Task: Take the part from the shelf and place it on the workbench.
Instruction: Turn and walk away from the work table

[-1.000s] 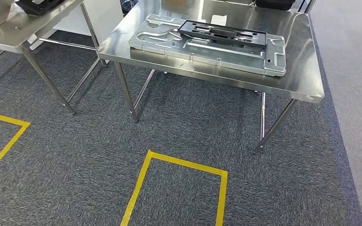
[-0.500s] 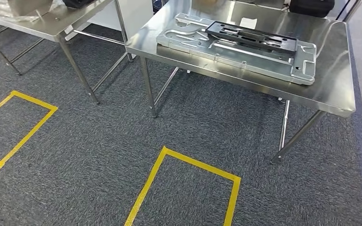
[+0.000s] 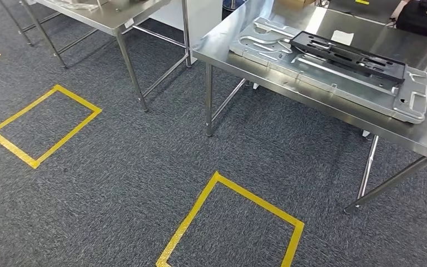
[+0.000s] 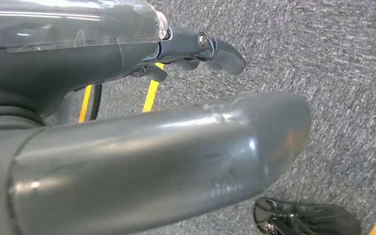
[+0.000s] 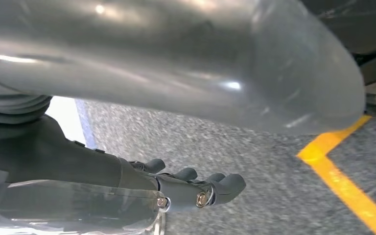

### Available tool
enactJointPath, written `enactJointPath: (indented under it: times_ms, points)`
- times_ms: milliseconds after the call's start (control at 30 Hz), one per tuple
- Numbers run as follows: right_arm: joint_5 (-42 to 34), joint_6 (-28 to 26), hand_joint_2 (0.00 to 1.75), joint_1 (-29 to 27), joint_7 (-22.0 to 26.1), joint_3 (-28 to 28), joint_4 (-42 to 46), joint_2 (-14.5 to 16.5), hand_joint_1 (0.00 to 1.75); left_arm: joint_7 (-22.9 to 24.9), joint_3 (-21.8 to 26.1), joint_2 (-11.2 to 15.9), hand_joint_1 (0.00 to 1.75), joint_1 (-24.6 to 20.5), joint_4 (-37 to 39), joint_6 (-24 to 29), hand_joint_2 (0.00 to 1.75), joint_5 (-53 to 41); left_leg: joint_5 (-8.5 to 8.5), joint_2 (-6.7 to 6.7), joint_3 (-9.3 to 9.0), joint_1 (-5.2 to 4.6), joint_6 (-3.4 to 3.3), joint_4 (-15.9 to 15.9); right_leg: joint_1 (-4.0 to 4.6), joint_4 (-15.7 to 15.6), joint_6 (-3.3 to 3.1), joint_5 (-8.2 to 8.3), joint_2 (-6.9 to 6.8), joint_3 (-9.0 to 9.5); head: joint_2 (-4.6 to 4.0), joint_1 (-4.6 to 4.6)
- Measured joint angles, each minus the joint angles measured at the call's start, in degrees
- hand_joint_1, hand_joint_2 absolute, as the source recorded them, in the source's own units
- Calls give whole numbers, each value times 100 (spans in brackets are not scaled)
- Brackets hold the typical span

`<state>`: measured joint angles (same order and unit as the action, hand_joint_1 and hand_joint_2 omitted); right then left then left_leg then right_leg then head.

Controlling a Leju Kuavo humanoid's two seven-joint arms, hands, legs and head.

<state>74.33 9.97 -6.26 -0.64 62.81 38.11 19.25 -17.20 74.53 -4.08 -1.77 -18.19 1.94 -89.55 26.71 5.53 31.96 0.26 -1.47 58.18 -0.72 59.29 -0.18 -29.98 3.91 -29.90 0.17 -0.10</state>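
A steel workbench (image 3: 222, 47) stands at the upper right of the head view. On it lies a large silver stamped plate (image 3: 333, 78), and a long black slotted part (image 3: 347, 55) rests on top of that plate. My left hand (image 4: 156, 142) hangs over the grey carpet, thumb and dark fingers (image 4: 220, 51) apart, holding nothing. My right hand (image 5: 152, 63) also hangs over the carpet with its fingers (image 5: 210, 188) loosely extended and nothing in them.
A second steel table (image 3: 117, 11) stands at the upper left, with a gap between the two tables. Yellow tape squares (image 3: 44, 125) (image 3: 231, 222) mark the carpet. A black bag (image 3: 425, 16) sits at the workbench's far right.
The whole picture has shifted: the camera has turned left, so the workbench now sits further right and a second yellow square has come into view. The parts on the bench lie as before.
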Motion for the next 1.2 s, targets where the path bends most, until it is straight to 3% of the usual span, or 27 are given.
enactJointPath:
  times_ms: [33, 67, 100, 133, 200, 267, 333, 367, 400, 467, 533, 600, 633, 700, 767, 800, 833, 867, 933, 1000, 1067, 1133, 1200]
  points:
    - [45, 14, 0, 27, 20, 52, -29, -7, 0, -12, -9, 7, 0, -9, 13, -2, 0, -3, -11, 60, 25, 11, 32, 3, 11, -134, -26, 21, 68, 50, -1, -5]
    - [93, 35, 0, 55, 41, 101, -57, -12, 0, -16, -16, 19, 0, -13, 24, -5, 0, -7, -27, 123, 47, 21, 74, -1, 21, -170, -35, 15, 52, 62, 0, -7]
    - [141, 59, 0, 86, 58, 139, -84, -13, 0, -13, -19, 37, 0, -7, 31, -11, 0, -10, -46, 185, 64, 32, 119, -17, 19, -203, -44, 35, -11, 72, -1, -7]
    - [184, 84, 0, 118, 72, 174, -114, -13, 0, -3, -20, 55, 0, 4, 42, -19, 0, -11, -38, 162, 82, 32, 152, -1, 9, -253, -60, 62, -82, 93, -1, -9]
    - [261, 139, 0, 161, 81, 244, -191, -14, 0, 43, -21, 89, 0, 6, 69, -40, 0, -20, 160, -88, 222, 17, 203, 290, -23, -350, -106, 114, -245, 130, -1, -48]
    - [345, 203, 0, 180, 75, 325, -282, -19, 0, 121, -22, 101, 0, -15, 91, -60, 0, -27, 543, -386, 536, 36, 243, 973, -8, -365, -133, 118, -432, 132, 0, -81]
    - [431, 261, 0, 201, 55, 403, -369, -26, 0, 208, -22, 102, 0, -20, 107, -75, 0, -29, 721, -483, 756, 68, 296, 1488, 2, -350, -131, 103, -615, 124, -1, -81]
    - [472, 281, 0, 223, 42, 435, -410, -31, 0, 246, -22, 102, 0, -10, 114, -80, 0, -30, 654, -511, 720, 87, 319, 1459, 0, -339, -120, 91, -693, 123, -1, -81]
    - [506, 292, 0, 248, 28, 463, -448, -36, 0, 275, -22, 102, 0, 2, 119, -78, 0, -32, 500, -556, 573, 105, 336, 1213, -5, -322, -102, 76, -762, 124, -1, -83]
    - [554, 291, 0, 304, 3, 520, -513, -53, 0, 297, -22, 90, 0, 4, 122, -66, 0, -36, 199, -757, 141, 116, 337, 445, -4, -268, -42, 28, -882, 131, 0, -84]
    - [593, 284, 0, 356, -20, 588, -556, -76, 0, 270, -21, 65, 0, -11, 122, -56, 0, -37, 109, -872, -60, 90, 271, 41, 12, -225, 34, -14, -973, 142, 0, -67]
    - [634, 278, 0, 420, -33, 652, -587, -102, 0, 218, -18, 40, 0, -2, 122, -56, 0, -37, 110, -789, -32, 65, 180, 17, 17, -233, 107, -20, -1049, 170, -1, -50]
    - [653, 273, 0, 449, -31, 680, -597, -115, 0, 191, -16, 26, 0, 7, 122, -56, 0, -36, 95, -740, -33, 69, 139, -1, 4, -222, 145, -40, -1024, 183, -1, -48]
    - [684, 266, 0, 479, -14, 726, -610, -137, 0, 145, -13, -9, 0, 3, 122, -56, 0, -33, 48, -643, -44, 89, 56, -44, -21, 21, 199, -244, -784, 94, 0, -34]
    - [719, 266, 0, 480, 4, 766, -630, -154, 0, 127, -13, -39, 0, -26, 122, -59, 0, -28, 17, -535, -23, 84, 9, -53, -27, 695, 212, -632, -500, -226, 0, -14]
    - [732, 267, 0, 481, 9, 783, -643, -161, 0, 125, -13, -49, 0, -40, 122, -63, 0, -27, 10, -469, -9, 73, -2, -51, -22, 1069, 209, -783, -444, -413, -1, -10]
    - [741, 267, 0, 481, 9, 799, -657, -168, 0, 124, -12, -57, 0, -47, 122, -67, 0, -26, 6, -394, -1, 61, -9, -49, -14, 1317, 200, -832, -422, -547, 0, -10]
    - [746, 267, 0, 484, 10, 813, -669, -174, 0, 124, -11, -63, 0, -50, 122, -70, 0, -26, 4, -315, 0, 50, -12, -45, -7, 1366, 181, -762, -408, -589, -1, -9]
    - [750, 267, 0, 488, 13, 830, -686, -179, 0, 124, -9, -75, 0, -50, 122, -72, 0, -26, 2, -156, -18, 29, -11, -40, 14, 821, 108, -343, -328, -365, 0, -8]
    - [760, 267, 0, 491, 14, 845, -696, -198, 0, 128, -9, -113, 0, -57, 122, -74, 0, -26, -5, -18, -17, 23, 12, -32, 35, 96, -6, -21, -74, -58, -1, -15]
    - [792, 267, 0, 515, 14, 858, -714, -220, 0, 143, -8, -146, 0, -62, 122, -76, 0, -26, -28, 95, 21, 45, 74, -36, 60, -188, -75, 36, 56, 46, -2, -12]
    - [832, 265, 0, 549, 13, 862, -735, -225, 0, 175, -7, -152, 0, -56, 122, -77, 0, -28, -55, 177, 47, 63, 147, -56, 58, -276, -103, 82, -61, 80, -1, -4]
    - [868, 258, 0, 561, 7, 868, -763, -226, 0, 204, -5, -157, 0, -54, 122, -75, 0, -34, 62, -17, 132, 47, 191, 122, 26, -418, -144, 152, -213, 154, 0, -18]
